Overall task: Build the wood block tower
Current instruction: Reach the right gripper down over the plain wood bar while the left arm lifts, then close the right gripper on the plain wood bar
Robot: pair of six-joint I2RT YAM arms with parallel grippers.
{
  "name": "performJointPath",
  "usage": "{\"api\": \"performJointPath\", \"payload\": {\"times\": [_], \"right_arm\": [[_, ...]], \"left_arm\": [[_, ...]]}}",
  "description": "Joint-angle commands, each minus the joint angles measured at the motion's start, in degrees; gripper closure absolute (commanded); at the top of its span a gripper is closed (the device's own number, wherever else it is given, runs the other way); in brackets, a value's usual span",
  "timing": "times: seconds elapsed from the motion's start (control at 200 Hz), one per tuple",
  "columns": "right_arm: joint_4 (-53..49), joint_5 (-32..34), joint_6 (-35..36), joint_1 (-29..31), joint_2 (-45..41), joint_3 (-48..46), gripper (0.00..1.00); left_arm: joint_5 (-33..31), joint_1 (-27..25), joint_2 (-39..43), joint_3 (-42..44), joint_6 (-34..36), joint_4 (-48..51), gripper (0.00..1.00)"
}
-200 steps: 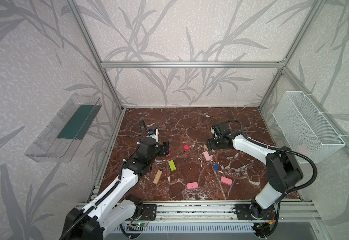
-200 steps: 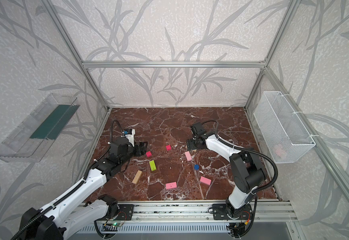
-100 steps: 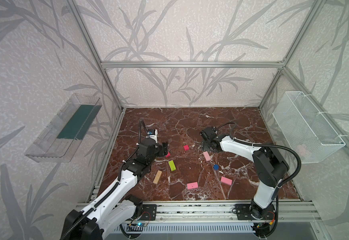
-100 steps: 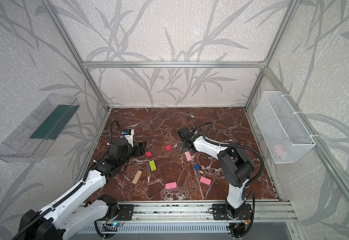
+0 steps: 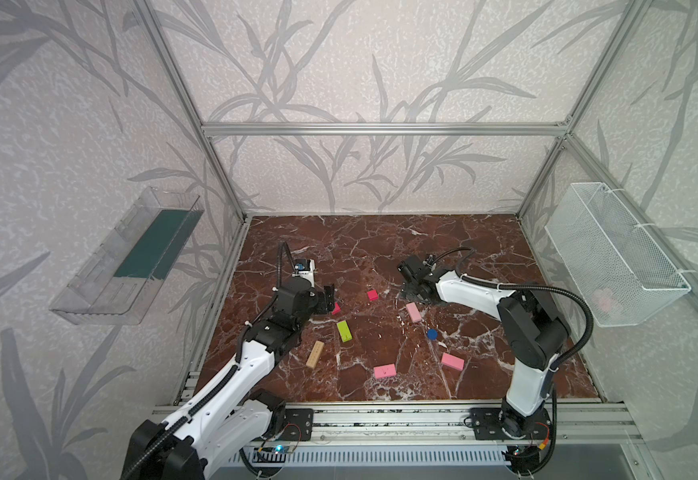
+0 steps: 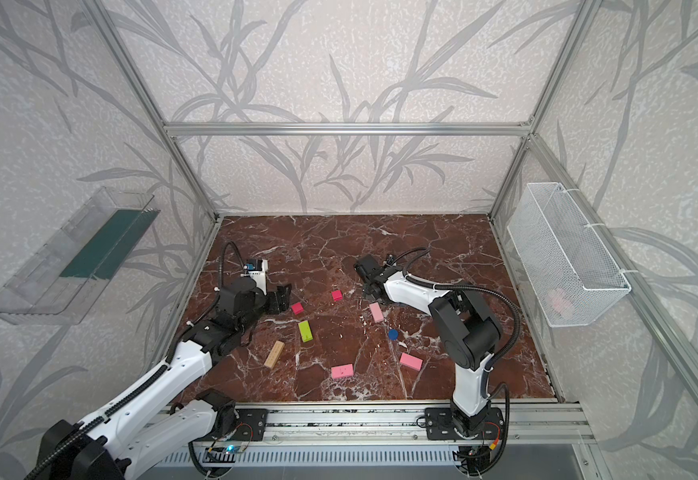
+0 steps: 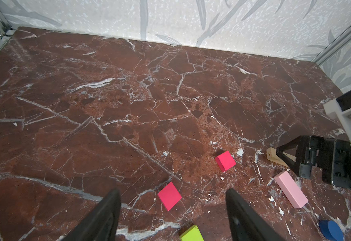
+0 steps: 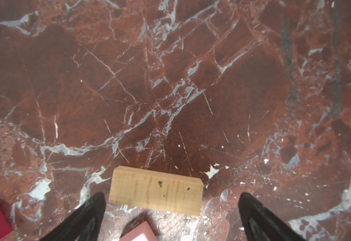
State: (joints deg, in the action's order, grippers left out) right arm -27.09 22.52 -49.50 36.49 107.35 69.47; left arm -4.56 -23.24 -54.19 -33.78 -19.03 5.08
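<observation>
The wood blocks lie flat and apart on the marble floor, and no tower is in view. In both top views I see a tan bar (image 5: 314, 354), a lime-green bar (image 5: 344, 331), two red cubes (image 5: 372, 295) (image 6: 296, 308), a pale pink bar (image 5: 413, 312), a blue disc (image 5: 432, 334) and two pink bars (image 5: 384, 371) (image 5: 452, 361). My left gripper (image 7: 172, 193) is open well above the floor, with the red cubes ahead of it. My right gripper (image 8: 172, 197) is open, pointing down over a second tan bar (image 8: 155, 191) that lies between its fingers untouched.
A white wire basket (image 5: 613, 257) hangs on the right wall and a clear tray (image 5: 131, 257) on the left wall. An aluminium rail (image 5: 380, 415) runs along the front edge. Patterned walls close in the floor at the back and sides.
My right gripper has moved left toward the middle and its jaws have opened wider over the tan bar. The left arm has hardly moved.
</observation>
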Motion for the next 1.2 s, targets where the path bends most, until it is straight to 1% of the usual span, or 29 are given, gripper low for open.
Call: {"api": "performJointPath", "payload": {"times": [0.0, 0.285, 0.585, 0.625, 0.735, 0.915, 1.105, 1.195], "right_arm": [[0.61, 0.86, -1.60, 0.20, 1.07, 1.02, 0.00], [0.86, 0.74, -2.61, 0.19, 3.21, 2.05, 0.00], [0.39, 0.55, -2.04, 0.03, 5.71, 4.38, 0.00], [0.22, 0.42, -1.99, -0.09, 6.07, 4.74, 0.01], [-0.10, -0.03, -1.86, -0.15, 6.69, 5.21, 0.07], [-0.11, -0.73, -1.84, -0.52, 7.09, 5.16, 0.12], [-0.81, -1.50, -1.85, -0.63, 7.26, 5.10, 0.13], [-0.86, -1.65, -1.54, -0.63, 7.24, 5.00, 0.18]], "left_arm": [[-1.29, -0.16, -0.16, 0.20, 0.65, -0.69, 0.23], [-1.51, -0.22, -0.55, -0.06, 1.00, -0.35, 0.23], [-2.05, -0.16, -0.13, -0.14, 1.45, 0.15, 0.23], [-2.12, -0.22, -0.12, -0.15, 1.53, 0.23, 0.23], [-2.31, -0.21, -0.03, -0.15, 1.68, 0.35, 0.23], [-2.39, -0.15, 0.02, -0.23, 1.82, 0.60, 0.23], [-2.41, -0.16, 0.36, -0.19, 1.82, 0.80, 0.23], [-2.55, -0.20, 0.44, -0.15, 1.89, 0.82, 0.23]]}}
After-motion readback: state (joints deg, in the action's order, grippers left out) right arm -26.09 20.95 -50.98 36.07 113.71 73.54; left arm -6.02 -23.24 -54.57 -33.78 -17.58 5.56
